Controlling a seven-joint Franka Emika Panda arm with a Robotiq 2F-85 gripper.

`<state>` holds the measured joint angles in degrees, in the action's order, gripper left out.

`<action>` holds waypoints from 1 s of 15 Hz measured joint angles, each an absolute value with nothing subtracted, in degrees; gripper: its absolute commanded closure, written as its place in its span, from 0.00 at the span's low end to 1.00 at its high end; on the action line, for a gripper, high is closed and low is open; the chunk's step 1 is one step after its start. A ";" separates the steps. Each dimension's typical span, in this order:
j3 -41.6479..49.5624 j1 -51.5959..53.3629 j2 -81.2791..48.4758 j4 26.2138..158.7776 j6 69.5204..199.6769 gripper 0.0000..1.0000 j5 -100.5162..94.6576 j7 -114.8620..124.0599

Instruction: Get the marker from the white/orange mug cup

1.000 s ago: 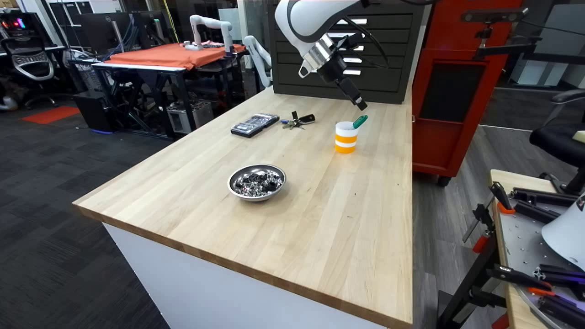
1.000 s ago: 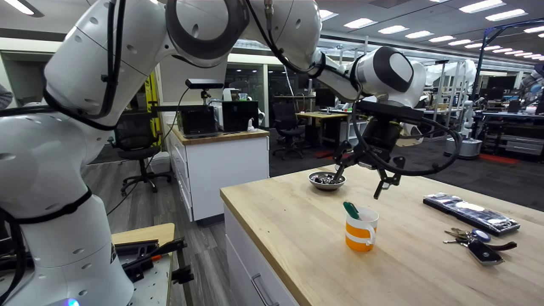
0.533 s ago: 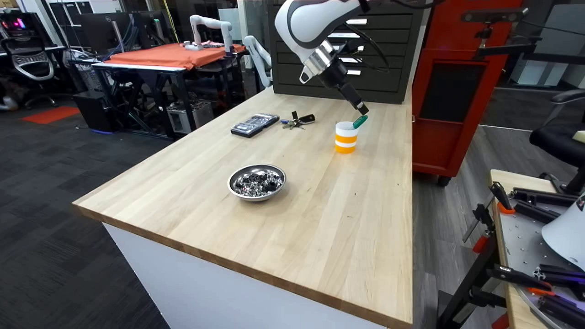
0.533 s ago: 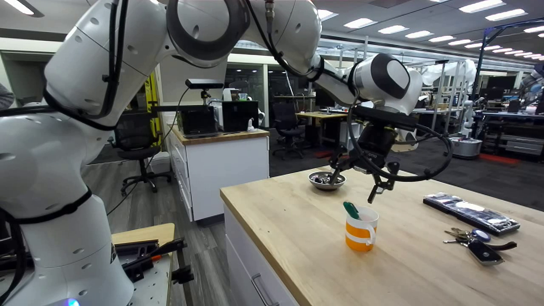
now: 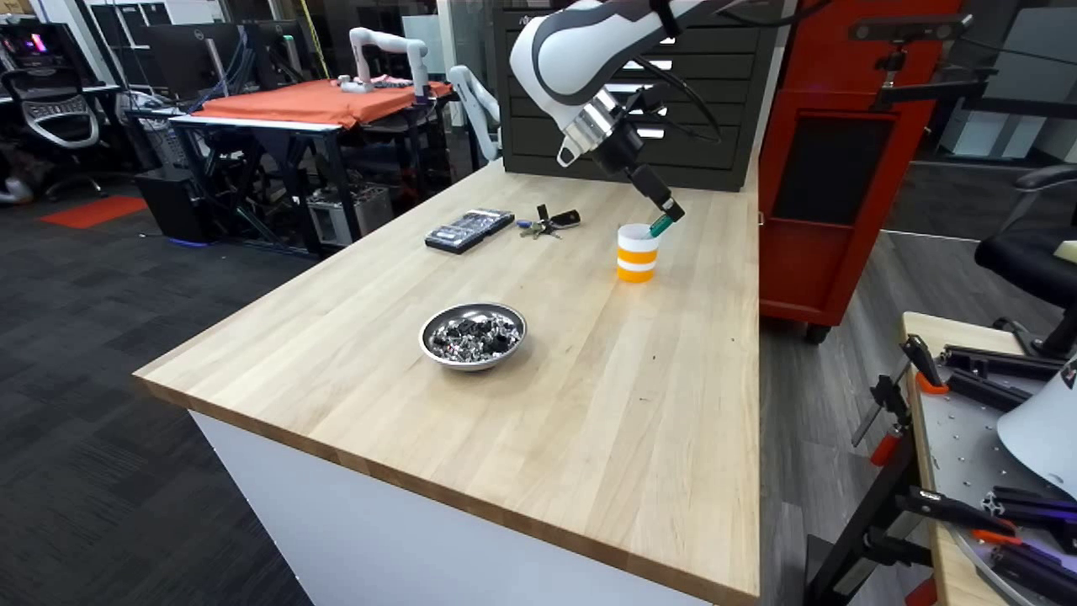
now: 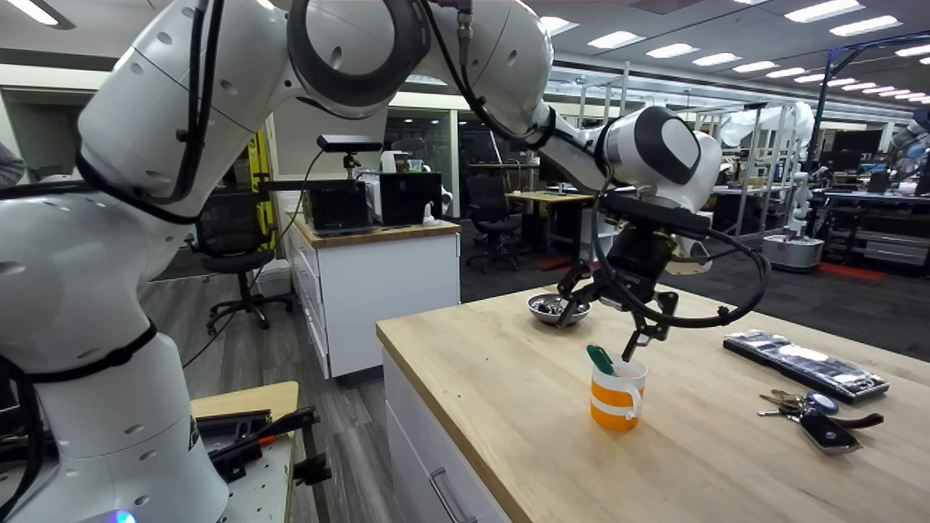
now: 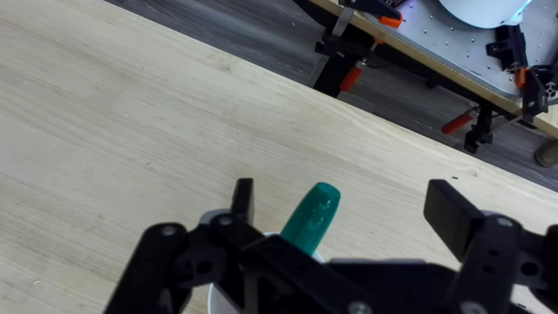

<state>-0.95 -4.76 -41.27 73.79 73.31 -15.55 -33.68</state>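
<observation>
The white/orange mug cup (image 5: 637,255) stands upright on the wooden table; it also shows in an exterior view (image 6: 615,403) with its handle. The teal-green marker (image 6: 600,359) leans in the mug, its top end above the rim. My gripper (image 6: 596,337) is open and empty, just above the mug. In the wrist view the marker (image 7: 311,218) stands between the spread fingers of the gripper (image 7: 344,203), closer to the left finger and apart from both. The gripper's linkage hides the marker's lower part and much of the mug (image 7: 220,304).
A metal bowl (image 5: 473,337) of dark and shiny bits stands on the table. A flat dark case (image 6: 805,365) and a bunch of keys (image 6: 821,421) lie on the handle side of the mug. A dark drawer cabinet (image 5: 707,151) stands at the table's far end.
My gripper has come down toward the mug, its fingertips now beside the marker's top. The fingers stay spread. The mug and marker have not moved.
</observation>
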 measured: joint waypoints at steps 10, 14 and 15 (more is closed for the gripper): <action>-0.95 -4.93 -41.68 75.81 73.34 0.00 -15.55 -33.56; -0.91 -5.26 -42.62 75.82 73.51 0.00 -15.55 -33.35; -0.86 -5.33 -42.88 75.82 73.74 0.00 -15.55 -33.28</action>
